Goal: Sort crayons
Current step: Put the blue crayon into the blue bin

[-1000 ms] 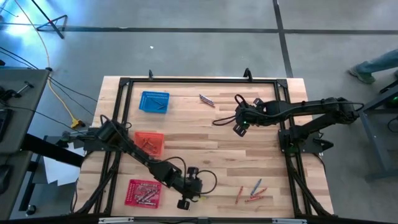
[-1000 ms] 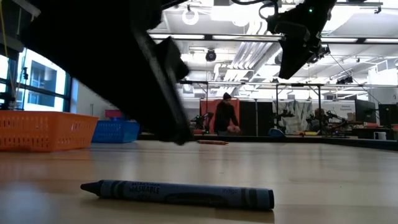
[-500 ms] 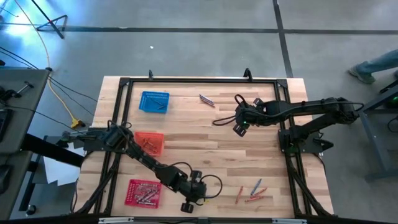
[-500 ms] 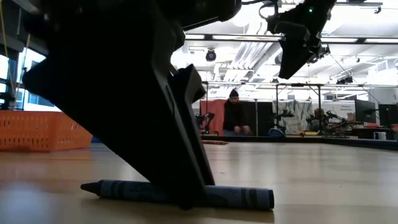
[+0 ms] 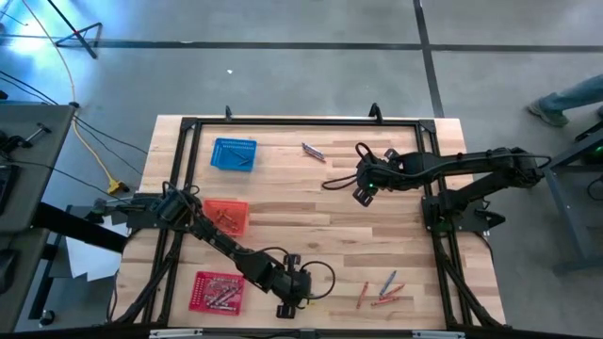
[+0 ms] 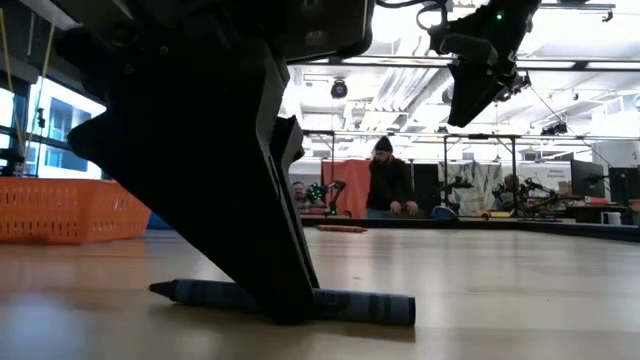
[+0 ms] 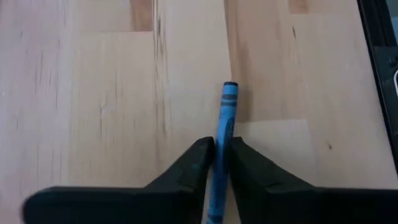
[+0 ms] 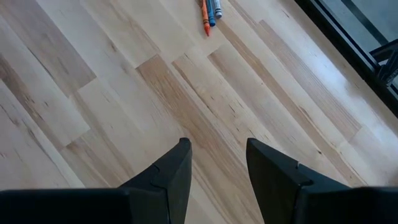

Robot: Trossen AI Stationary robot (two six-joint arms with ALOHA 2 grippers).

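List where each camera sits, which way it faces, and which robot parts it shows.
High view: overhead, looking straight down on the table; both arms show.
Low view: at tabletop height, looking level across; the left claw straddles the blue crayon.
Left wrist view: looks past its own fingers at that same crayon.
Right wrist view: open right claw above bare wood.

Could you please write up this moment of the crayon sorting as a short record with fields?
left gripper: down at the table's near edge, fingers closed around a blue crayon lying on the wood
right gripper: open, raised above bare wood, holding nothing
baskets: blue basket, orange basket, red basket on the left side
loose crayons: small cluster at near right; a few near the far edge
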